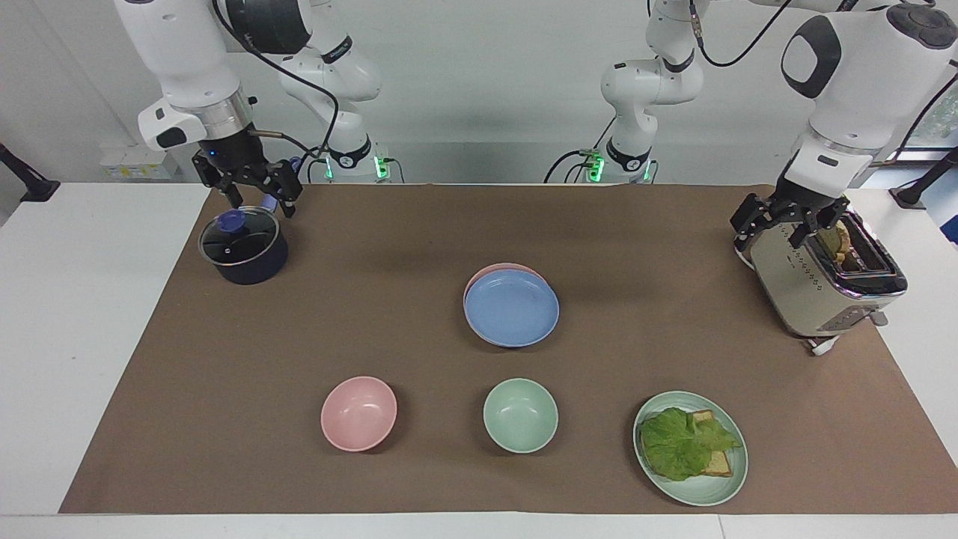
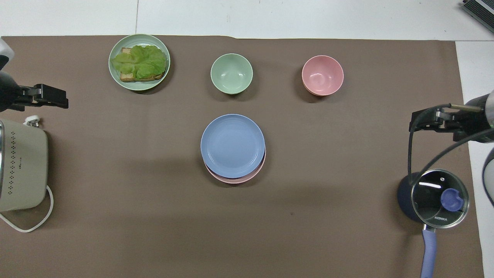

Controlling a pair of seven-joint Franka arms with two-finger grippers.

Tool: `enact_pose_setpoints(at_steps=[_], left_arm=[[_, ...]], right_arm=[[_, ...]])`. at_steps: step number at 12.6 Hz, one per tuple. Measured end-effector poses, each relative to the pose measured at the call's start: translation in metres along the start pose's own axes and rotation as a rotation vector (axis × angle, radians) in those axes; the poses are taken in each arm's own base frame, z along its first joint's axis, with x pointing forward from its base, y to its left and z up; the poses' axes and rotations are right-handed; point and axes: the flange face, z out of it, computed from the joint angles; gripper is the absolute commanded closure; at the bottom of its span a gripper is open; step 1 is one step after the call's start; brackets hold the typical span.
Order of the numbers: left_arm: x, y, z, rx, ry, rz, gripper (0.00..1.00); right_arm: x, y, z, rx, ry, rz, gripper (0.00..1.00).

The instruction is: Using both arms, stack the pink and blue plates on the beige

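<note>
The blue plate (image 1: 512, 308) (image 2: 232, 146) lies on the pink plate (image 1: 498, 266) (image 2: 235, 180) in the middle of the brown mat, and only a crescent of pink rim shows. The beige plate is hidden; nothing of it shows under the stack. My right gripper (image 1: 260, 202) (image 2: 424, 121) hangs open and empty over the mat by the saucepan, away from the plates. My left gripper (image 1: 771, 232) (image 2: 58, 98) waits open over the toaster's end, holding nothing.
A dark lidded saucepan (image 1: 243, 247) (image 2: 434, 197) stands at the right arm's end, a toaster (image 1: 823, 281) (image 2: 21, 170) at the left arm's end. Farther from the robots are a pink bowl (image 1: 359, 413), a mint bowl (image 1: 520, 415) and a mint plate (image 1: 700, 495) with lettuce and toast.
</note>
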Motion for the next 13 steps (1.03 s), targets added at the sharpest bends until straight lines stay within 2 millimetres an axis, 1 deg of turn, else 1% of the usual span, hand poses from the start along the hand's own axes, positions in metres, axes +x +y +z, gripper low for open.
enact_pose_setpoints(at_steps=[2,4,6,8,13], left_arm=[[0.000,0.000,0.000,0.000,0.000,0.000,0.00],[0.000,0.000,0.000,0.000,0.000,0.000,0.00],[0.000,0.000,0.000,0.000,0.000,0.000,0.00],[0.000,0.000,0.000,0.000,0.000,0.000,0.00],[0.000,0.000,0.000,0.000,0.000,0.000,0.00]], right_arm=[[0.007,0.000,-0.016,-0.006,-0.023,-0.008,0.00],[0.016,-0.001,-0.021,-0.005,-0.027,-0.010,0.00],[0.020,-0.004,-0.020,-0.004,-0.028,-0.013,0.00],[0.019,-0.005,-0.020,-0.004,-0.031,-0.017,0.00],[0.010,-0.010,-0.013,-0.014,-0.061,-0.027,0.00]])
